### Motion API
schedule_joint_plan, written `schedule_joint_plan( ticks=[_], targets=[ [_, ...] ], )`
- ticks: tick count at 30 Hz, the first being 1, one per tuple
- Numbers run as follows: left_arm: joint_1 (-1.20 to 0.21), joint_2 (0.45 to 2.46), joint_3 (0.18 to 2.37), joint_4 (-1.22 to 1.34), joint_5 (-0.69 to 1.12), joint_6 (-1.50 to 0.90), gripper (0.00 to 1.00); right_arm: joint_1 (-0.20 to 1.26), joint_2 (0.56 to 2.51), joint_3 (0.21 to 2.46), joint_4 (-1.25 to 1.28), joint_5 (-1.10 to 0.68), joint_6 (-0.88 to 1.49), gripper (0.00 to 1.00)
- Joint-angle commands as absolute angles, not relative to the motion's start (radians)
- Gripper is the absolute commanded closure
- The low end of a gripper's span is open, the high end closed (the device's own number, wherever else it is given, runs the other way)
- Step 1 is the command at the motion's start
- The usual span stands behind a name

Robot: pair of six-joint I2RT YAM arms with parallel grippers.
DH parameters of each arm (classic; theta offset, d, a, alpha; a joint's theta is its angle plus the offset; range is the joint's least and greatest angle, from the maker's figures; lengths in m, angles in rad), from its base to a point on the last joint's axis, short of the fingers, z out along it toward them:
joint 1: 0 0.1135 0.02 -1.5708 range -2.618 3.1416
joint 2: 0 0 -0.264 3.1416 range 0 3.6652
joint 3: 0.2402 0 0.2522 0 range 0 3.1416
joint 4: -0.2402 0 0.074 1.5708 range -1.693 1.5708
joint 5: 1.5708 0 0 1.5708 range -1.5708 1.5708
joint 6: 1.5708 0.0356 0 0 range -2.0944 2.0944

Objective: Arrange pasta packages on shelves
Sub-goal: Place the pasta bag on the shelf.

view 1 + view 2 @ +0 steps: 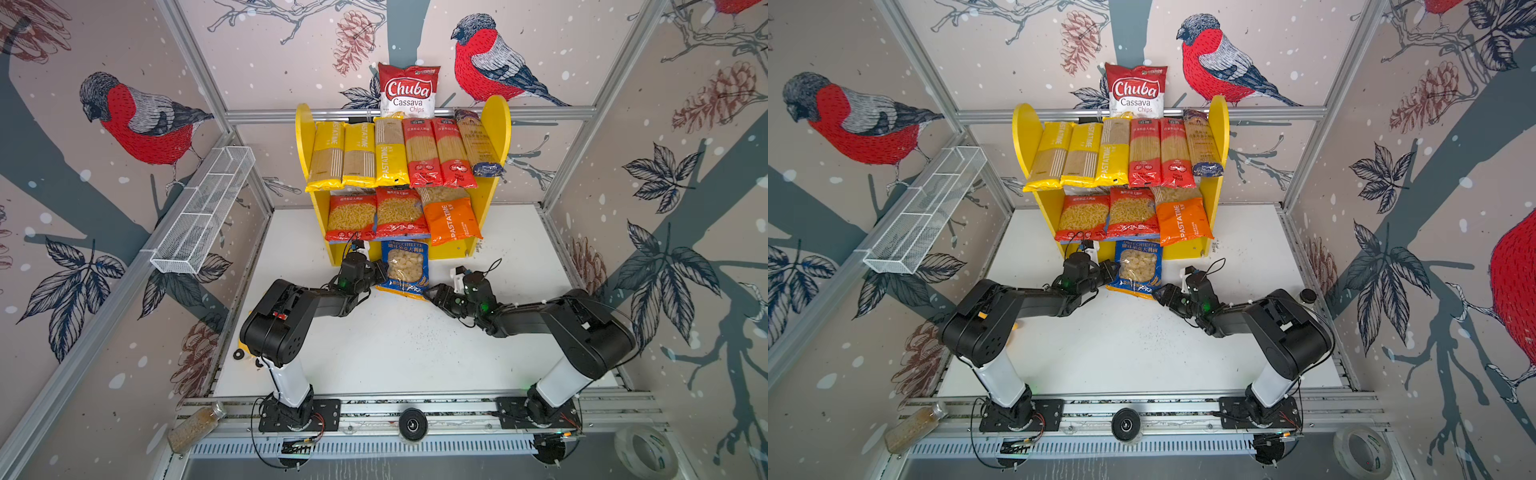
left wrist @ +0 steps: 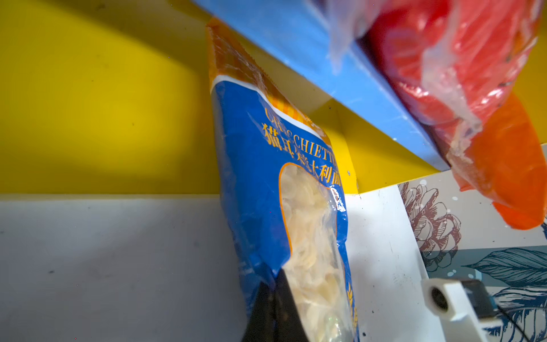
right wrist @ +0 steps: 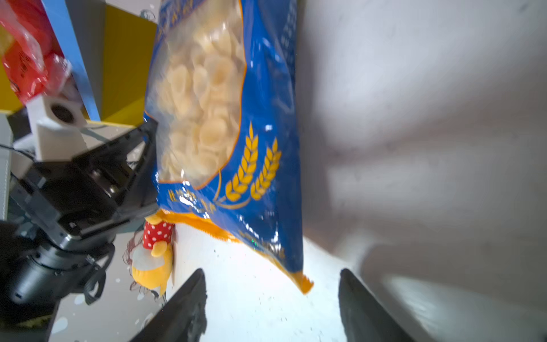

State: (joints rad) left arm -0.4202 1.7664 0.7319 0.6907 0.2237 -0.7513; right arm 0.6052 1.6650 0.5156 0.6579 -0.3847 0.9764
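Room: bird-and-pinecone wallpaper around a white table point(image 1: 395, 345); the yellow shelves point(image 1: 496, 124) stand at the back.
Top views: both boards are full of pasta packages; the blue orecchiette bag point(image 1: 404, 268) leans on the table against the front of the shelves, under the lower blue board point(image 2: 325, 59).
Left wrist view: the left gripper point(image 2: 273, 314) has its fingers pinched onto the bag's side edge.
Right wrist view: the right gripper point(image 3: 270, 308) has its fingers spread wide, holding nothing; the bag's lower corner hangs just ahead of them, seemingly not touching, though blur makes that unsure.
Doing it well: the left arm should probably steady the bag upright while the right takes the lower corner, then both lift it past the overhanging orange bag point(image 1: 453, 220).
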Motion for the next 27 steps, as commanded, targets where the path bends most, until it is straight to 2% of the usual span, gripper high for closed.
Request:
schedule_joint_plan(
  ticks=[1,6,9,19,22,27],
  targets=[
    [-0.416,1.776,0.749,0.796,0.197,-0.756,1.00,0.616,1.696,0.537,0.736,-0.445,1.016,0.37],
    [-0.409,1.784,0.774,0.759,0.231,-0.738,1.00,0.606,1.782,0.632,0.760,-0.427,1.007,0.67],
    [-0.387,1.770,0.762,0.733,0.248,-0.732,0.96,0.584,1.812,0.678,0.797,-0.418,1.023,0.81],
    [-0.342,1.715,0.707,0.722,0.283,-0.732,0.72,0.562,1.912,0.852,0.775,-0.376,1.028,0.91],
    [-0.342,1.696,0.669,0.722,0.285,-0.731,0.66,0.558,1.962,0.857,0.845,-0.364,1.092,0.95],
    [-0.342,1.652,0.609,0.726,0.294,-0.733,0.52,0.569,1.985,0.811,0.992,-0.286,1.171,1.00]
  ],
)
